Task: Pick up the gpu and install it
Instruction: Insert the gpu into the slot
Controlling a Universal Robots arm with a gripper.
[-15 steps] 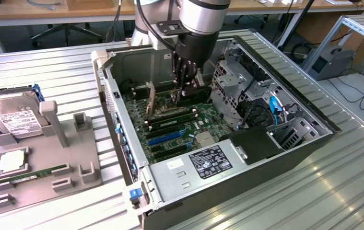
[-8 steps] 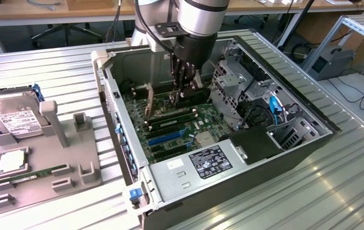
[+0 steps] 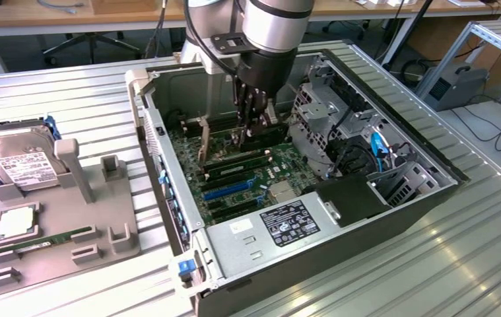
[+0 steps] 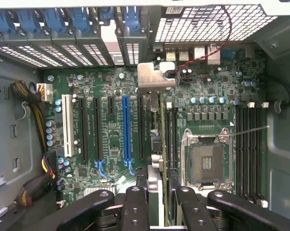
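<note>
One arm reaches down into the open PC case, its gripper low over the motherboard. Jaws are clamped on the gpu, held edge-on betw. the black fingers; in the wrist view the card runs as a thin strip from the gripper toward the case's rear wall, w/ its silver bracket at the far end near the rear slot openings. Card sits just beside the blue PCIe slot, on the CPU-socket side, over a black slot; can't tell if its edge is seated or just above. CPU socket is open, near the card. On the tabletop, at the exterior view's left, a grey fixture tray carries a hard drive, a CPU chip & a RAM stick, well apart from the case.
</note>
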